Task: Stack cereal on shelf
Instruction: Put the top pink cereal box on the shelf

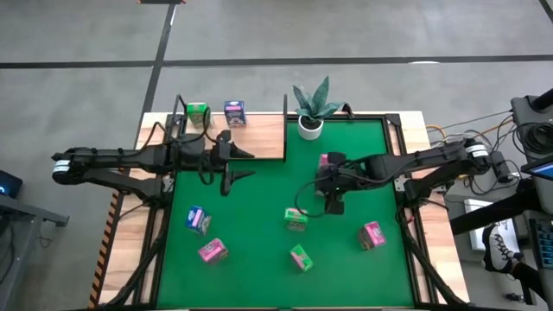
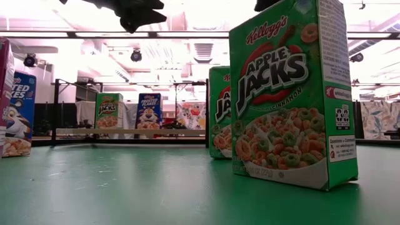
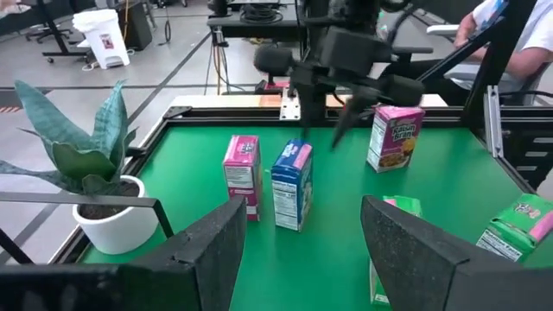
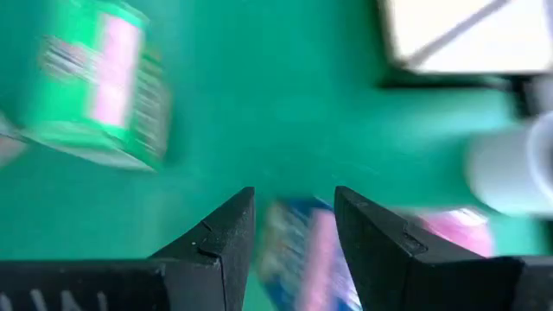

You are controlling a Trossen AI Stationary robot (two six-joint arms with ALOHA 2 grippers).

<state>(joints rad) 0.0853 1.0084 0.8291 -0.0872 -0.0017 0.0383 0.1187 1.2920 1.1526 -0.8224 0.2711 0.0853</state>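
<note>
Apple Jacks carton (image 2: 289,94) looms nearest the low camera on the green felt table (image 1: 259,216), another green carton (image 2: 219,112) standing behind it.

Right gripper (image 1: 333,186) hangs released, fingers (image 4: 216,242) parted above a blue-and-white carton (image 3: 291,185) standing just beside a pink carton (image 3: 242,173), near the potted plant (image 1: 312,108). Left gripper (image 1: 235,162), also spread wide, hovers at the wooden shelf's (image 1: 259,134) front edge. A green box (image 1: 197,114) and a blue box (image 1: 234,112) stand on the shelf; seven more cartons sit on the felt.
</note>
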